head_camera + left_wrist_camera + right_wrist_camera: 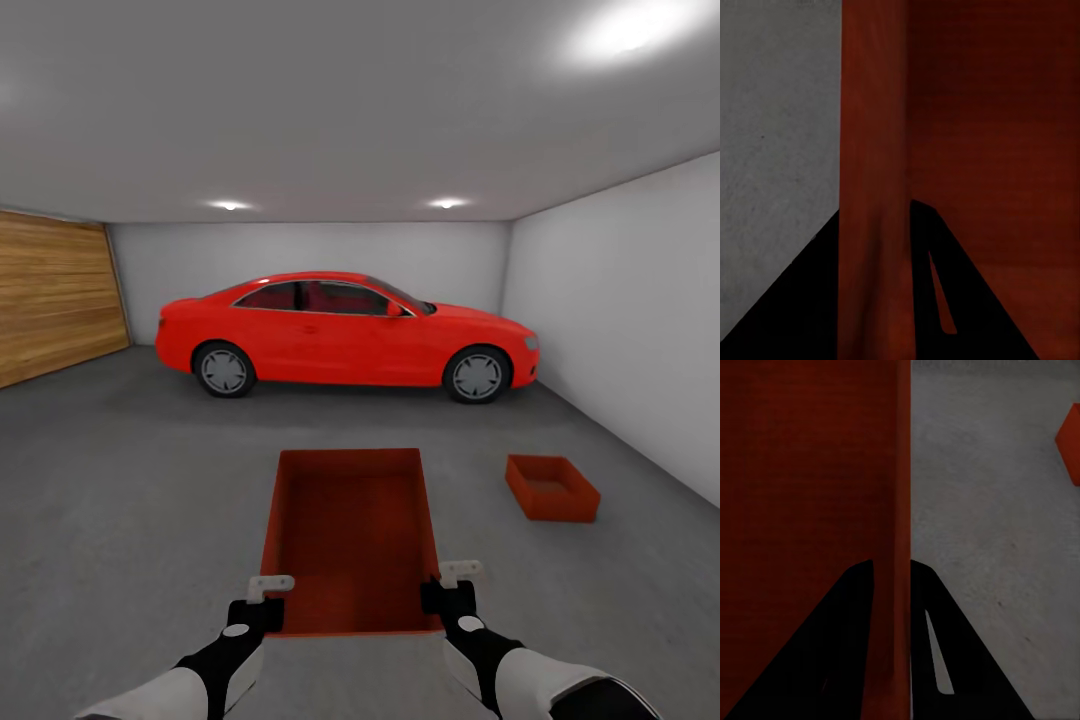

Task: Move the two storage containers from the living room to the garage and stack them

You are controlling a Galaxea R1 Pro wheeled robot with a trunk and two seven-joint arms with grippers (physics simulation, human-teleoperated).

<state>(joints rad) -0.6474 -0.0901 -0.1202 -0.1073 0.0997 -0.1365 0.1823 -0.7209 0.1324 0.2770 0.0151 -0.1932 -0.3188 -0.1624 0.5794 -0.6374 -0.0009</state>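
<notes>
Head view: garage reached, held container [350, 540] carried out in front by opposite side walls for balance. Left tool [265, 590] clamped on its left wall, right tool [455, 578] clamped on its right wall, fingers astride each thin wall. Second container [552, 487] resting on grey floor [130, 480] ahead-right, near red car [345, 333]; probably the stacking base.
</notes>
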